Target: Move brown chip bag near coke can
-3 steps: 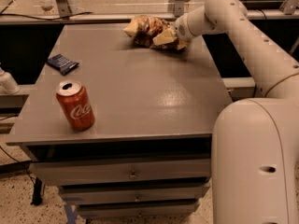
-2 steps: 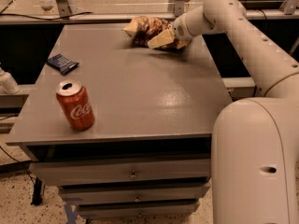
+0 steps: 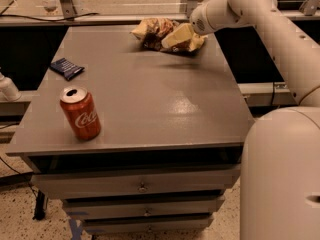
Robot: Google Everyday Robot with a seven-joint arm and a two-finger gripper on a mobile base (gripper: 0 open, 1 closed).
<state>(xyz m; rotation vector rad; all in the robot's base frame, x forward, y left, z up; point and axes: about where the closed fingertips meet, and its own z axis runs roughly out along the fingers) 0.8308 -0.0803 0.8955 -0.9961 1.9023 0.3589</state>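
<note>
The claw had moved up a little since a second ago. The claw's end of the bag looked a tiny bit higher, and the can and the little blue packet lay just where they were.

The claw (image 3: pixel 189 34) was at the far side of the table (image 3: pixel 150 99), a bit to the right of the middle. It came in from the right on the end of the big white arm (image 3: pixel 260 14). It was pushed right up against the right end of the brown chip bag (image 3: pixel 155 31). I could not tell if the claw was open or closed, or if it really had hold of the bag, because the crinkly bag hid that part.

From the claw, the bag stretched away to the left. Its long side ran left to right, along the far edge of the table. A dark shadow lay under its right end, so I think that end was off the table a little.

Going on from there, the coke can (image 3: pixel 80 113) stood upright far off, at the near left corner. It was well apart from the bag, with a lot of bare table between them. The small blue packet (image 3: pixel 66 67) lay flat by the left edge, a bit farther back than the can.

So the bag had to travel toward the near side and to the left. I think the claw would need to pull it that way and keep clear of the blue packet.
</note>
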